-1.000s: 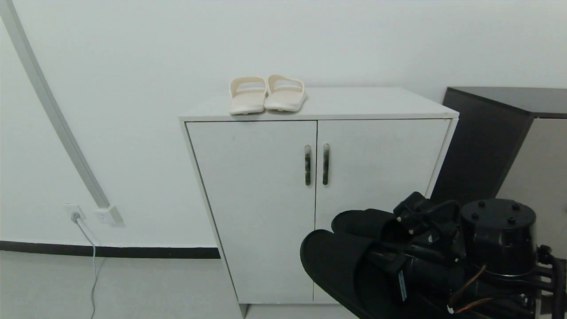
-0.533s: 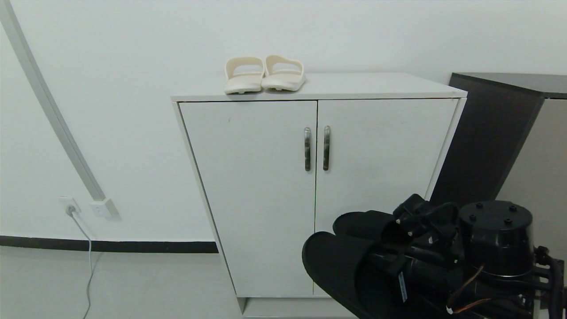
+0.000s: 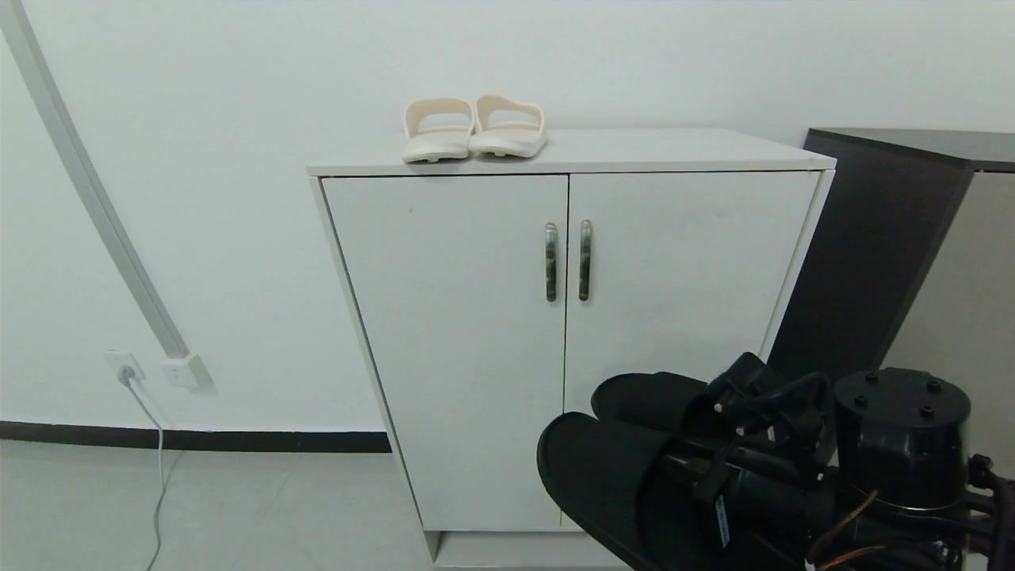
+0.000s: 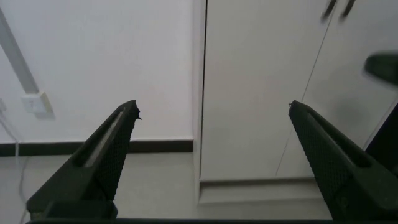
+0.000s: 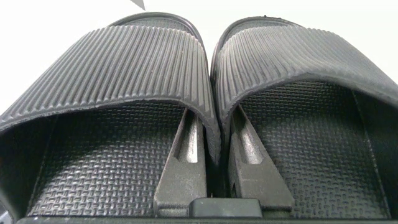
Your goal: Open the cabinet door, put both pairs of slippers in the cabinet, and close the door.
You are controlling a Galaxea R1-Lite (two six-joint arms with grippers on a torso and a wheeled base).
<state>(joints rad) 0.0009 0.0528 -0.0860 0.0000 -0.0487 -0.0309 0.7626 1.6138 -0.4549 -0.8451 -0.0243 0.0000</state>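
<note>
A dark brown cabinet [image 3: 872, 262] stands against the white wall [image 3: 238, 119] on the right. A grey strip [image 3: 87, 190] slants down the wall to a small white box [image 3: 186, 371]. Just beside the box is a socket [image 3: 120, 366], and its grey cable [image 3: 158, 476] hangs to the pale floor [image 3: 277, 515]. A black skirting [image 3: 238, 441] runs along the wall's foot.

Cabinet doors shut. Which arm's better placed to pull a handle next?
Left. The left gripper is open, empty and facing the cabinet; the right gripper is shut on the black slippers, so it probably can't grab the handles.
</note>
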